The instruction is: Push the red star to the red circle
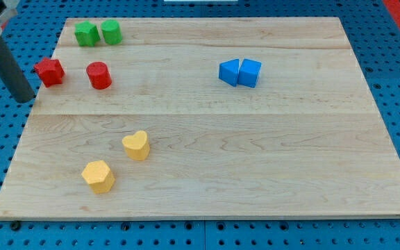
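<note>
Sitting just left of the red star (49, 71), my tip (25, 99) is lined up to shove it rightward. The red circle (98, 75) waits near the star's right. No jaws here, just a rod.

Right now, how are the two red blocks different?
The red star has pointy bumps around it; the red circle is a smooth, round cylinder. The star sits at the board's left edge, nearest my tip; the circle sits to the star's right, apart from it. Both are red and look about equal in size.
</note>
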Robot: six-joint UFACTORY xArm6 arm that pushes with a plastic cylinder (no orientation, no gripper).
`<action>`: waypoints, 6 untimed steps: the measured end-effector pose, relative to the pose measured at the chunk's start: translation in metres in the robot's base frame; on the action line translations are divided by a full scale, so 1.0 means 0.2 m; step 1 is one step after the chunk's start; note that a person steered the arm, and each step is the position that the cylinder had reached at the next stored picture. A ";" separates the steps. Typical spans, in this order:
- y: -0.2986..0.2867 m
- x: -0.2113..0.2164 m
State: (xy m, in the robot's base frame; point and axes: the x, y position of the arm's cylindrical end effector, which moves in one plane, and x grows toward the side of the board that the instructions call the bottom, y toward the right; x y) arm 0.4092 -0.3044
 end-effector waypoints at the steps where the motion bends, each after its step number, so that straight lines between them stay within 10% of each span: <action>1: 0.00 -0.08; 3: 0.03 -0.40; 6: 0.50 -0.28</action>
